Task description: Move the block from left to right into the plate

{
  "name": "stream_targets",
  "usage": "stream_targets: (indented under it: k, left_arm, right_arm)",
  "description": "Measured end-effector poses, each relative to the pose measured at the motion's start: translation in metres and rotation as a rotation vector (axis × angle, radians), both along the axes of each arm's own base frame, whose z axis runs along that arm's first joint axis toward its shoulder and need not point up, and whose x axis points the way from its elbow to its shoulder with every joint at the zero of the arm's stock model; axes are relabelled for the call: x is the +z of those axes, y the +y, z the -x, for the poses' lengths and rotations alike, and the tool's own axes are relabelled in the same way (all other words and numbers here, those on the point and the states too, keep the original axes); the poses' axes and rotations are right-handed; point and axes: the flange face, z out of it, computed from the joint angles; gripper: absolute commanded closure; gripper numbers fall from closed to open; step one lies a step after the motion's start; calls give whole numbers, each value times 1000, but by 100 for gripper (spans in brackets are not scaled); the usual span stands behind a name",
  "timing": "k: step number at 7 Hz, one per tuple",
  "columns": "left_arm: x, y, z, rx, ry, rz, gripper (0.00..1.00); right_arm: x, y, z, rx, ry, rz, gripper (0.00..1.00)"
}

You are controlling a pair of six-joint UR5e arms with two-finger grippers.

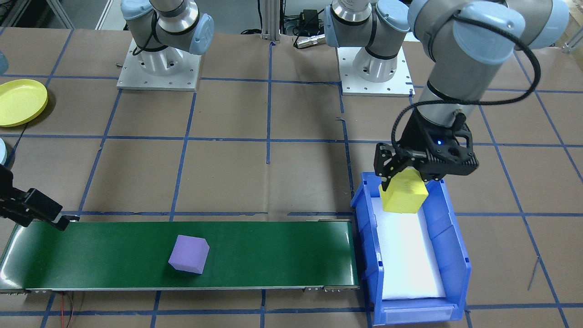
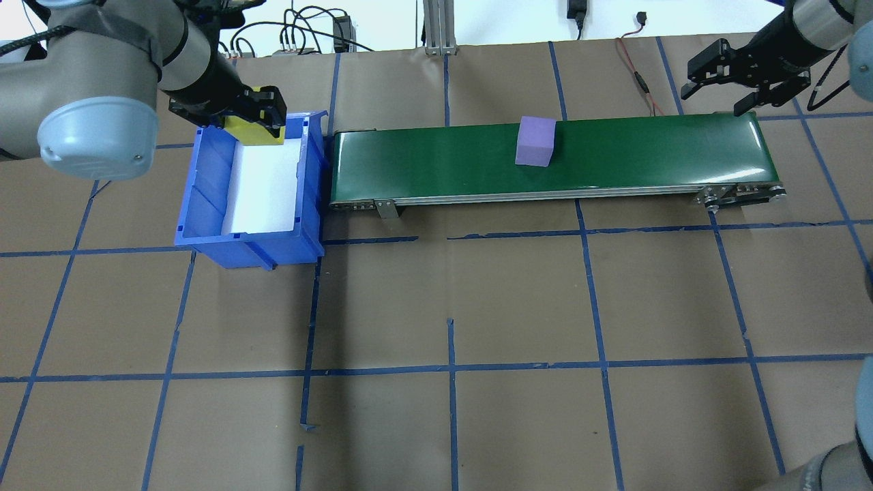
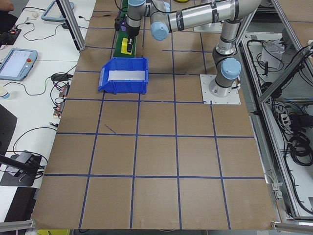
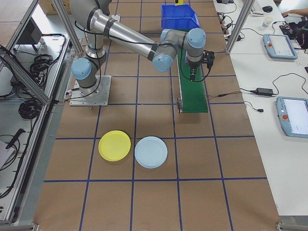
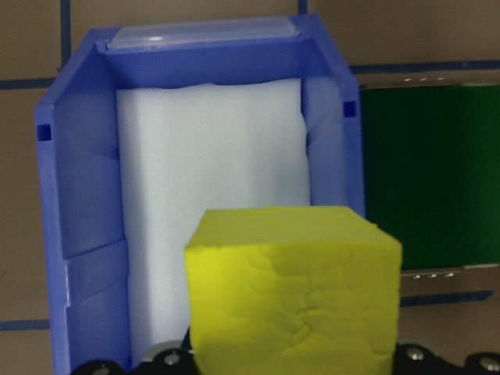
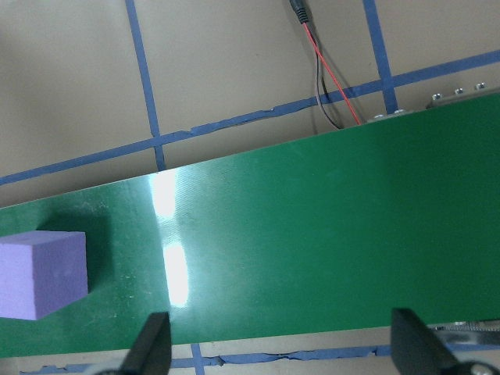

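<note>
The main risk sits with the yellow block (image 1: 403, 196): it is soft foam pinched by only its upper part, and most of it hangs below the fingers, so a quick swing toward the green conveyor belt (image 1: 255, 246) could let it twist or slip back into the blue bin (image 1: 451, 255), or clip the bin wall beside the belt. A second worry is timing at the far end. The purple block (image 1: 189, 254) lies about midway along the belt, well apart from the right claw (image 2: 745, 87), and if it arrives skewed, the spread fingers may close on a corner rather than on flat faces. The left claw (image 1: 403, 171) is closed on the yellow block and holds it over the bin's rear end, above the white foam liner (image 1: 410, 255), with the wrist pointing roughly straight down. The right claw is open and holds nothing, hovering over the belt's other end with its fingers aimed down at the belt. The yellow plate (image 4: 114, 145) rests on the desk (image 2: 450, 307) on the robot's right, beside a pale blue plate (image 4: 151, 152), and nothing lies in it yet.
</note>
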Motion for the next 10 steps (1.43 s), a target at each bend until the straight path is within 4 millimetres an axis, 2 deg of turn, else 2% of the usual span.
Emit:
stream_targets:
  k: [1,2,3,4,5,6,7,8,9,10]
  left_arm:
    - [2,1,27,-12,13,7,81]
    - [-17,-12,42,-19,19,1,81]
    - [-48,-35,49,-20,25,13,81]
    - [-87,-59,55,-26,52,33,74]
    - [-118,-74,60,-35,88,38,38]
    - [-139,-81,62,-39,106,30,4]
    - [-150,-81,63,-40,110,18,0]
    - [-156,-80,63,-39,109,7,0]
    - [-154,-77,62,-34,105,2,0]
    - [-138,-71,58,-22,80,-11,0]
  right_arm:
    - [-3,1,-1,2,-10,0,0]
    - [-9,2,-2,8,-15,-5,0]
    - [-12,2,-3,8,-19,-3,0]
    - [-14,0,-2,3,-20,1,0]
    - [-18,-4,-1,-3,-24,-3,0]
    - [-25,-8,0,-12,-36,-10,0]
    - [-31,-11,-1,-19,-62,-14,0]
    - [-36,-14,-2,-23,-87,-11,0]
    - [-41,-16,-2,-24,-96,-5,0]
    - [-45,-18,-2,-24,-100,-2,0]
